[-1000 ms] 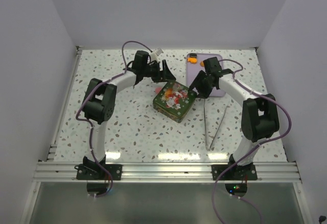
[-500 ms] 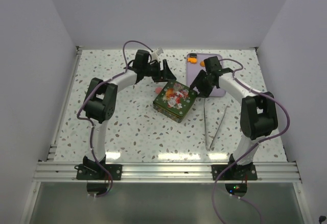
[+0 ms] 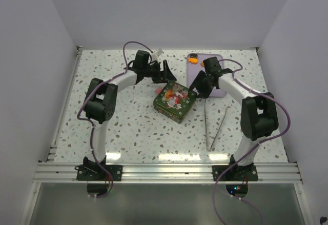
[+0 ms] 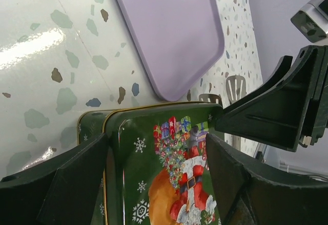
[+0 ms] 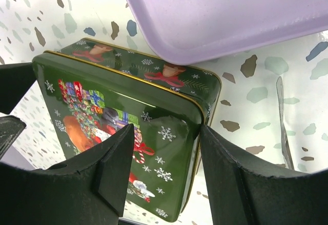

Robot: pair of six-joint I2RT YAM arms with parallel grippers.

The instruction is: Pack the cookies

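A few cookies [image 3: 195, 58], orange and dark, lie at the back end of the lilac tray [image 3: 215, 76]. A small pink piece [image 3: 158, 89] sits on the table by the tin's back-left corner. The green Christmas tin [image 3: 174, 101] stands in the middle with its picture lid [image 4: 169, 184] [image 5: 123, 112] slightly askew on the base. My left gripper [image 3: 165, 77] [image 4: 156, 158] hangs open over the lid's back-left part, holding nothing. At the back-right corner of the lid, my right gripper [image 3: 198, 87] [image 5: 165, 148] is half open, one finger [image 5: 115, 163] above the lid and the other [image 5: 225, 168] at its edge.
Metal tongs [image 3: 215, 125] [image 5: 283, 117] lie on the speckled table right of the tin. The lilac tray [image 4: 169, 30] [image 5: 230, 15] reaches close to the tin's back corner. White walls close in the back and both sides.
The left gripper's jaws have spread a little wider. The right gripper has sunk slightly over the lid corner. The tin has barely moved.
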